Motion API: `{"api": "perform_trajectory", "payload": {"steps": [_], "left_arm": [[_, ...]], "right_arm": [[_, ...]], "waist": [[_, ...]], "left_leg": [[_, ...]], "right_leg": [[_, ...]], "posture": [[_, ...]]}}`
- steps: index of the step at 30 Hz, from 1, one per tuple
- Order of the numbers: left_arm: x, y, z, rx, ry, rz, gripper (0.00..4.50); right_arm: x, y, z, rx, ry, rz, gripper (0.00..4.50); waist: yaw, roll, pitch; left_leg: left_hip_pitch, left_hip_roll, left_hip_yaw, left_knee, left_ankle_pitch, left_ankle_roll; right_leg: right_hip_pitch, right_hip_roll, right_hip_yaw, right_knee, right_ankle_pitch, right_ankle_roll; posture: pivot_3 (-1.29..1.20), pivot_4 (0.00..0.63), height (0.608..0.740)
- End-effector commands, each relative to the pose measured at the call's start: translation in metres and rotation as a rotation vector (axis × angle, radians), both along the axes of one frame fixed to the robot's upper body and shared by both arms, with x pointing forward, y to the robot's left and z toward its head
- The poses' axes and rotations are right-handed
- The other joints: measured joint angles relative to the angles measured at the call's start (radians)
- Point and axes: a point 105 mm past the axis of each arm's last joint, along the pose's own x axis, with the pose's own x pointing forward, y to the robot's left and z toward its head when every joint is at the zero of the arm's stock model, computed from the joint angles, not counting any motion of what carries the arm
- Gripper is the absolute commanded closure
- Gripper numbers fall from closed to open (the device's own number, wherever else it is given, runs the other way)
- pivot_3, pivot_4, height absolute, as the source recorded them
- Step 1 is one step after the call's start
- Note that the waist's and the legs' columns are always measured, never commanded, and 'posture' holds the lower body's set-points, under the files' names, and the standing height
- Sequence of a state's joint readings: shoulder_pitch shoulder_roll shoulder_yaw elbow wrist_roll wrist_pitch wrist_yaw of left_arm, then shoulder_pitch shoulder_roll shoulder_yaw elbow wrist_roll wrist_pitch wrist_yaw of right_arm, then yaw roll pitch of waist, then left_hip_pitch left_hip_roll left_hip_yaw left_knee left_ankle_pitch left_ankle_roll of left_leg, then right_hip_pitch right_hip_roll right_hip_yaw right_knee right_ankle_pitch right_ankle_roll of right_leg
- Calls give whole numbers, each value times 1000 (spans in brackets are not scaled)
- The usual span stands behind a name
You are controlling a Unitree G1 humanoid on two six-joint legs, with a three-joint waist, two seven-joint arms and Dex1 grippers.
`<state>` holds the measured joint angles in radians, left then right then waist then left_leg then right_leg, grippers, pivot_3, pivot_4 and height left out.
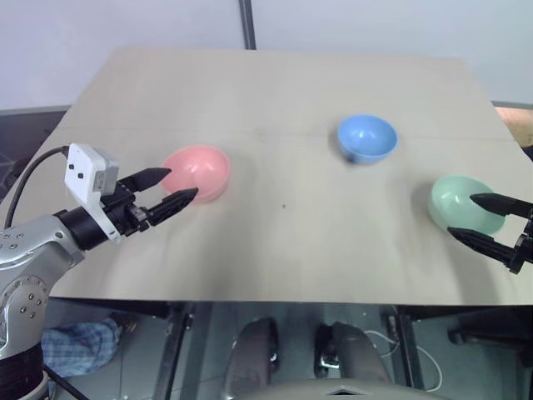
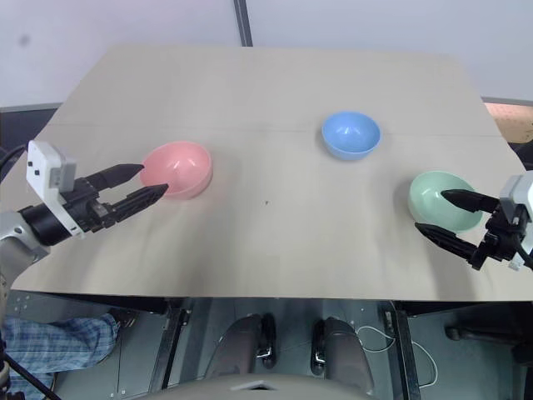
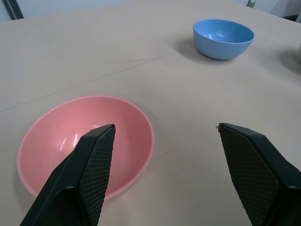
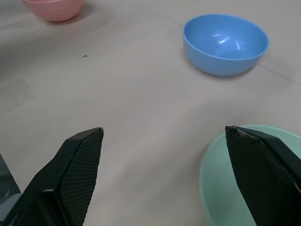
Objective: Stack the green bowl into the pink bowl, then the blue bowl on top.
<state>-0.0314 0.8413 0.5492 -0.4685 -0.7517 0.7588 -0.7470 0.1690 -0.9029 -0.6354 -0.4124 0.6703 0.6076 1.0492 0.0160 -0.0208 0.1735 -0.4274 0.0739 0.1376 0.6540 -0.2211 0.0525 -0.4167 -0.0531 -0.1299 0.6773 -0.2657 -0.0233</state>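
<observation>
Three bowls stand apart on the beige table [image 1: 275,108]. The pink bowl [image 1: 198,172] is at the left, the blue bowl [image 1: 366,137] at the back middle, the green bowl [image 1: 460,202] at the right. My left gripper [image 1: 172,186] hovers open at the pink bowl's near-left rim, one finger over its hollow [image 3: 80,141], holding nothing. At the green bowl's near-right side my right gripper [image 2: 440,215] stands open and empty, one finger over the bowl [image 4: 221,188]. In the right wrist view the blue bowl [image 4: 225,43] and the pink bowl [image 4: 55,8] lie farther off.
A dark pole [image 1: 247,23] rises behind the table's far edge. The table's front edge [image 1: 250,298] runs nearer to me than both grippers. A wide bare stretch of tabletop lies between the three bowls.
</observation>
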Motion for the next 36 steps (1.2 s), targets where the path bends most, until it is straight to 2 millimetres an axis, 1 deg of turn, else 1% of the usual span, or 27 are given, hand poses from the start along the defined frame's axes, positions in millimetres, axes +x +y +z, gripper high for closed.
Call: {"api": "perform_trajectory", "payload": {"steps": [1, 4, 15, 18, 20, 23, 28, 30, 32, 36], "left_arm": [[-2, -7, 8, 36, -41, -38, 800], [1, -9, 4, 36, -35, -48, 800], [2, -10, 1, 41, -31, -52, 800], [4, -8, 1, 52, -41, -40, 800], [6, -5, 2, 56, -51, -23, 800], [15, 5, -3, 97, -58, 32, 800], [28, 17, -17, 228, -55, 89, 800], [27, 18, -24, 275, -43, 79, 800], [28, 21, -28, 307, -35, 76, 800], [33, 28, -35, 380, -22, 75, 800]], "right_arm": [[-1, 2, 11, -24, -40, 8, 0], [0, 5, 12, -27, -44, 11, 0], [0, 7, 15, -31, -47, 17, 0], [0, 12, 18, -16, -58, 37, 0], [-1, 18, 22, 4, -69, 64, 0], [-7, 34, 29, 51, -84, 144, 0], [-10, 59, 60, 208, -179, 234, 0], [-10, 62, 68, 245, -200, 242, 0], [-10, 61, 73, 269, -207, 234, 0], [-9, 55, 66, 255, -188, 207, 0]], "waist": [[0, 0, 0], [0, 0, 0], [0, 0, 0], [0, 0, 0], [-1, 0, 0], [0, 0, 0], [-1, 0, 0], [-1, 0, 0], [1, 0, 0], [1, 0, 0]], "left_leg": [[0, 0, 0, 0, 0, 0], [0, 0, 0, 0, 0, 0], [0, 0, 0, 0, 0, 0], [0, 0, 0, 0, 0, 0], [1, 0, 0, 0, 0, 0], [1, 0, 0, 0, 0, 0], [2, 0, 1, 0, 0, 0], [2, 0, 1, 0, 0, 0], [1, 0, 1, 0, 0, 0], [1, 0, 1, 0, 0, 0]], "right_leg": [[0, 0, 0, 0, 0, 0], [0, 0, 0, 0, 0, 0], [0, 0, 0, 0, 0, 0], [0, 0, 0, 0, 0, 0], [0, 0, 0, 0, 0, 0], [0, 0, 0, 1, 0, 0], [2, 0, 1, 1, 0, 0], [2, 0, 1, 1, 0, 0], [1, 0, 1, 0, 0, 0], [1, 0, 0, 0, 0, 0]], "posture": [[0, 150, 740], [0, 150, 740], [0, 150, 740], [0, 150, 740], [0, 150, 740], [0, 150, 740], [0, 150, 740], [0, 150, 740], [0, 150, 740], [0, 150, 740]]}}
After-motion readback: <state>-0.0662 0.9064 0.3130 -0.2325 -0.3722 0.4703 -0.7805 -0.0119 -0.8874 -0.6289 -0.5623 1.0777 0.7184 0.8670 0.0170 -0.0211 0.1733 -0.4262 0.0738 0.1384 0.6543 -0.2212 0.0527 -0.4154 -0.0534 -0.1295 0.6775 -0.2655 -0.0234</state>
